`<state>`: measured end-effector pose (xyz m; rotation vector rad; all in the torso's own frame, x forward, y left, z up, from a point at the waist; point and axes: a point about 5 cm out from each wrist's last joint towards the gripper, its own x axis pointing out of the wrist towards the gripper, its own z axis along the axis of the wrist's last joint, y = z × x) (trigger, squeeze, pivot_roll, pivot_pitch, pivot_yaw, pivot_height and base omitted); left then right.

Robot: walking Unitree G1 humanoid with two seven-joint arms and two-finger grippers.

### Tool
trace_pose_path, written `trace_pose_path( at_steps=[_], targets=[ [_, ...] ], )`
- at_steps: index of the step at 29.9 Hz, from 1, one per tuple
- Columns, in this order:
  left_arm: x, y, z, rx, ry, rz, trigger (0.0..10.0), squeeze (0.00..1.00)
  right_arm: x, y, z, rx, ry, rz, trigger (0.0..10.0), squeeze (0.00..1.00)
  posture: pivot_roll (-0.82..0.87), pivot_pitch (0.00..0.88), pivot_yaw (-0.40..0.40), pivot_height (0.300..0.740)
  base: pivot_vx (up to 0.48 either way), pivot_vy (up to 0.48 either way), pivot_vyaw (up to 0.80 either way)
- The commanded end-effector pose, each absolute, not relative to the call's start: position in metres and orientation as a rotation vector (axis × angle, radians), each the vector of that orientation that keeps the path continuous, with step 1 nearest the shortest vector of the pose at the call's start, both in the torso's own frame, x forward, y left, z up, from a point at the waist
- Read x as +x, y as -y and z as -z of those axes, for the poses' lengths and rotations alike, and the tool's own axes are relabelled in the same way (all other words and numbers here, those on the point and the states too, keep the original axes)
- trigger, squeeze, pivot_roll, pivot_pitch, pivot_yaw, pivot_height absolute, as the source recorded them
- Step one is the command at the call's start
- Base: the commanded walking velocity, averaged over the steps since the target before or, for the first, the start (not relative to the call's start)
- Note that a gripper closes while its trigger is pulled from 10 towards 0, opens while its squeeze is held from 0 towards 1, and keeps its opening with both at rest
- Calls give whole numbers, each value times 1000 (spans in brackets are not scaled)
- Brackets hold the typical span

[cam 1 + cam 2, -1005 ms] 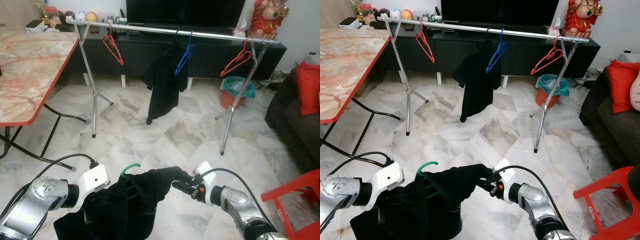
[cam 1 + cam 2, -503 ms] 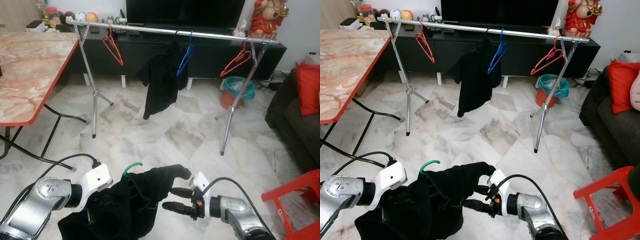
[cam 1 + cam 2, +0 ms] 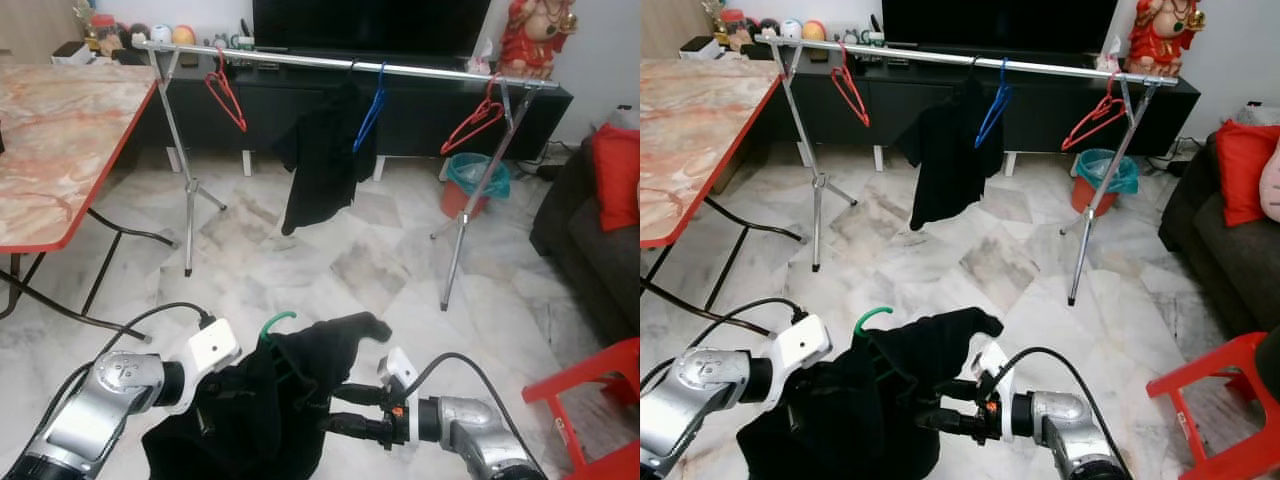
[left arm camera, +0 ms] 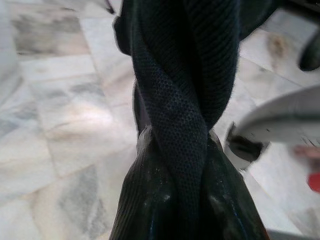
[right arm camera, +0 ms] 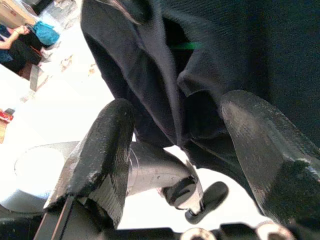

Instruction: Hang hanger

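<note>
A black garment (image 3: 300,385) on a green hanger (image 3: 276,322) hangs low in front of me, with the hook sticking out at the top. My left gripper (image 3: 222,398) is shut on it; in the left wrist view its fingers (image 4: 145,210) pinch a twisted bunch of the cloth (image 4: 185,100). My right gripper (image 3: 337,409) is open beside the garment's lower right side, and its fingers (image 5: 102,150) are spread with cloth hanging between them. Across the room stands the silver rail (image 3: 340,63) with a red hanger (image 3: 227,95), a black shirt (image 3: 320,165), a blue hanger (image 3: 368,105) and another red hanger (image 3: 472,122).
A marble-topped folding table (image 3: 60,140) with a red rim stands on the left. A red bin with a teal liner (image 3: 478,180) sits by the rail's right leg. A dark sofa (image 3: 590,240) and a red stool (image 3: 590,385) are on the right. Marble floor (image 3: 330,270) lies between me and the rail.
My right gripper has let go of the garment's sleeve, opened and moved beside the cloth. My left arm has carried the garment a little to the right.
</note>
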<state>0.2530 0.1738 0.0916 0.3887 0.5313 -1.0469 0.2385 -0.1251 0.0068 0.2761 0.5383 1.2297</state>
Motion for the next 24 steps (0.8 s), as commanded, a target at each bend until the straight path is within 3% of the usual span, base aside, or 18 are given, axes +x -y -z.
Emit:
trace_pose_path(
  at_steps=[1, 7, 11, 16, 24],
  targets=[
    [259, -166, -95, 414, -495, 1040, 10000, 0, 245, 123, -13, 273, -502, -1202, 10000, 0, -24, 0, -68, 740, 0, 0, 0],
    [258, -163, -97, 391, -488, 1050, 10000, 0, 248, 123, -15, 244, -494, -1181, 10000, 0, -20, 0, -72, 740, 0, 0, 0],
    [254, -161, -102, 363, -496, 1086, 10000, 0, 264, 129, -12, 136, -495, -998, 10000, 0, -18, 0, -74, 740, 0, 0, 0],
    [253, -159, -104, 355, -488, 1100, 10000, 0, 269, 131, -12, 107, -450, -899, 10000, 0, -19, 0, -77, 740, 0, 0, 0],
    [255, -154, -105, 336, -477, 1108, 10000, 0, 256, 123, -7, 212, -483, -983, 10000, 0, -26, 0, -78, 740, 0, 0, 0]
  ],
)
